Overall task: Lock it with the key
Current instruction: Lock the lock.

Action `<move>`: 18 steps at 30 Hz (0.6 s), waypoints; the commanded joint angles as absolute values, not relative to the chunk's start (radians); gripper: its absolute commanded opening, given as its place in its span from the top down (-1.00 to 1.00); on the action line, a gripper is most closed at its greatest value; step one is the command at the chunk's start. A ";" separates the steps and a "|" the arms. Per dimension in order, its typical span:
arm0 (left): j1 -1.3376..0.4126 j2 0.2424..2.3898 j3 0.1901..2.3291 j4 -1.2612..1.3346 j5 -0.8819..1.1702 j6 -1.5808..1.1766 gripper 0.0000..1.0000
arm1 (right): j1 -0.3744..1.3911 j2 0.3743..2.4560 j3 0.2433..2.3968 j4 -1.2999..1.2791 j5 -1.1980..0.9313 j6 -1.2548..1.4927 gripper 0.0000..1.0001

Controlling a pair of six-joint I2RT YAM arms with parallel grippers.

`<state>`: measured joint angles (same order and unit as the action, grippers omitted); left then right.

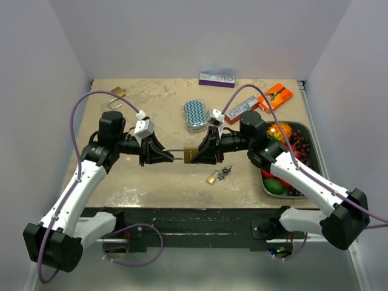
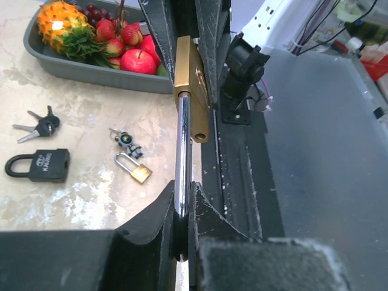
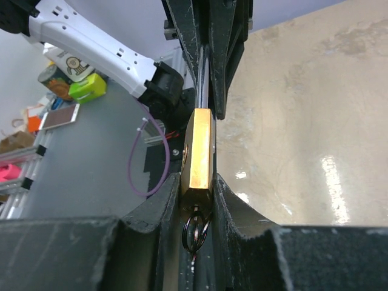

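Right tool (image 3: 199, 185) has the brass padlock (image 3: 199, 151) squeezed between its two black fingers (image 3: 159, 212), body standing on edge, narrow side to the camera. A dark key ring (image 3: 194, 231) hangs off the lock's near end, down in the gap between the fingers. The steel shackle (image 3: 202, 76) runs straight away from the lock into the left tool (image 3: 207, 91), which is pinched tight around it. Beige mottled surface (image 3: 303, 109) fills the right side, with some glare. Off to the left there's a white arm (image 3: 91, 45), a looping purple cable (image 3: 159, 167), and blurry clutter.
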<state>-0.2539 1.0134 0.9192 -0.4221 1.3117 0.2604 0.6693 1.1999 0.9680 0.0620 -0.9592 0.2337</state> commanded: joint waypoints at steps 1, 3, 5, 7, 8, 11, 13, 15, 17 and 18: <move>-0.290 1.002 0.925 -0.243 1.329 0.028 1.00 | 0.698 1.164 1.032 0.087 -0.922 0.141 1.00; -0.319 0.999 0.920 -0.203 1.310 -0.024 1.00 | 0.701 1.164 1.035 0.090 -0.914 0.135 1.00; -0.336 0.996 0.910 -0.180 1.287 -0.046 1.00 | 0.706 1.170 1.038 0.095 -0.916 0.132 1.00; -0.351 0.988 0.885 -0.103 1.275 -0.112 1.00 | 0.712 1.173 1.039 0.100 -0.922 0.138 1.00; -0.353 0.983 0.870 -0.060 1.272 -0.148 1.00 | 0.713 1.175 1.034 0.107 -0.923 0.147 1.00; -0.360 0.970 0.835 0.086 1.255 -0.256 1.00 | 0.730 1.175 1.023 0.124 -0.922 0.164 1.00; -0.373 0.974 0.825 0.139 1.247 -0.293 1.00 | 0.742 1.177 1.014 0.144 -0.917 0.179 1.00; -0.394 0.983 0.819 0.185 1.244 -0.331 1.00 | 0.761 1.184 1.008 0.167 -0.904 0.184 1.00; -0.411 0.989 0.818 0.199 1.244 -0.342 1.00 | 0.772 1.192 1.009 0.175 -0.894 0.175 1.00; -0.428 0.989 0.818 0.212 1.238 -0.351 1.00 | 0.781 1.199 1.011 0.176 -0.893 0.172 1.00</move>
